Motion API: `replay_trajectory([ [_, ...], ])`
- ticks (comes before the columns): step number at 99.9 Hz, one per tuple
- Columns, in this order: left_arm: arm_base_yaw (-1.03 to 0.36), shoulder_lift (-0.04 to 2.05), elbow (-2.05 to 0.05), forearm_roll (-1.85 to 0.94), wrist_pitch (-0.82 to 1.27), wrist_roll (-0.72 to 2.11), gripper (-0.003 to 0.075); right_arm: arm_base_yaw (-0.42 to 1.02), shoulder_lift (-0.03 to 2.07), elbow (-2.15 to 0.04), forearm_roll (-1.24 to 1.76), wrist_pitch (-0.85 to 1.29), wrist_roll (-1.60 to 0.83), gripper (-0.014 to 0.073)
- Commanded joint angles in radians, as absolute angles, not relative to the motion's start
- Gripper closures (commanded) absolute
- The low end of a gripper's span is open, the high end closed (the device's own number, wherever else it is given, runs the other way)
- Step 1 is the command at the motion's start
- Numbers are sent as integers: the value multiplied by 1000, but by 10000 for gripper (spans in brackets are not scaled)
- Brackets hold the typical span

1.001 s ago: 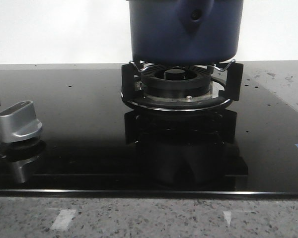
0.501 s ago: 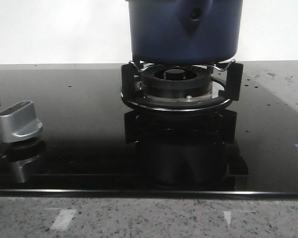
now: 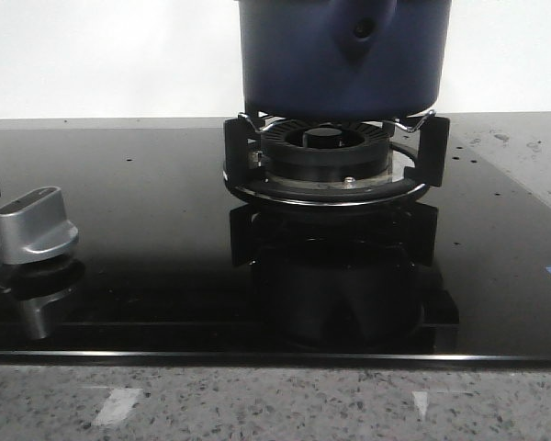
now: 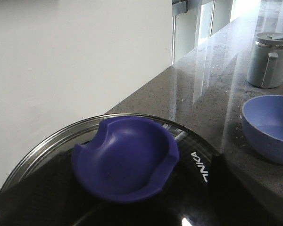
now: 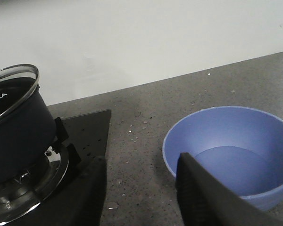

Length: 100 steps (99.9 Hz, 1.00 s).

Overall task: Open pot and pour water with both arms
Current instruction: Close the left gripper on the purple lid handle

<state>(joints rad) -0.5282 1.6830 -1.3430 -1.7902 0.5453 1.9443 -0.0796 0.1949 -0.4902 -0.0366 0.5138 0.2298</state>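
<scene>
Nearest, at the counter's (image 3: 257,404) front-left edge: silver stove knob (image 3: 35,225) on black glass hob (image 3: 147,276). Farther back: navy pot (image 3: 340,55) seated on burner ring (image 3: 326,165), glass lid (image 4: 132,165) on. Left claw hidden, state impossible to tell; right claw (image 5: 141,188) wide, empty, near blue bowl (image 5: 231,155). Opening step judged in hand; next, grip lid knob, lift straight up.

Speckled grey stone counter (image 3: 257,404) carries black glass hob (image 3: 147,230), blue bowl (image 5: 231,155) and grey canister (image 4: 268,59).
</scene>
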Motion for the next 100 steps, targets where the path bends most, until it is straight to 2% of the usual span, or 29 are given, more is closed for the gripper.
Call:
replay_trajectory([
  [1, -534, 1645, -1379, -1872, 611, 1933, 195, -84, 218, -525, -44, 441, 219, 283],
  [53, -534, 1680, -1395, -1872, 621, 1933, 190, -84, 218, -525, 0, 462, 219, 283],
  [76, -534, 1680, -1395, -1872, 637, 1933, 120, -84, 218, -525, 0, 463, 219, 283],
  [100, -537, 1680, -1399, -1872, 666, 1933, 134, -84, 218, -525, 0, 463, 219, 283],
])
